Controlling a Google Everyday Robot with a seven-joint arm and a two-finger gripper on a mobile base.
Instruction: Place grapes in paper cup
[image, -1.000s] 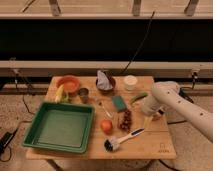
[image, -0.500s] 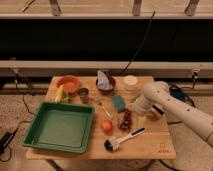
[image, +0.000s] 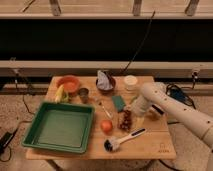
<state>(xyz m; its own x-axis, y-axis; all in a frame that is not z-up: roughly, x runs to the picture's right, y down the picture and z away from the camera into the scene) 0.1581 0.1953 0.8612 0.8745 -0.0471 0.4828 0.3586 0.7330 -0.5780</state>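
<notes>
The grapes (image: 124, 121), a small dark red-purple bunch, lie on the wooden table (image: 155, 145) right of centre, next to an orange fruit (image: 106, 126). The paper cup (image: 131, 82), short and cream-white, stands upright at the table's back right. My gripper (image: 130, 108) is at the end of the white arm that reaches in from the right. It hangs just above and behind the grapes, in front of the cup. The arm hides the table to the right of the grapes.
A green tray (image: 60, 126) fills the front left. An orange bowl (image: 68, 84), a banana (image: 60, 93), a small metal cup (image: 84, 93) and a dark bowl with a cloth (image: 105, 82) stand at the back. A green sponge (image: 118, 102) and a dish brush (image: 122, 140) flank the grapes.
The arm has swung left and lowered, bringing the gripper from the table's right side to just over the grapes. The objects on the table have not moved.
</notes>
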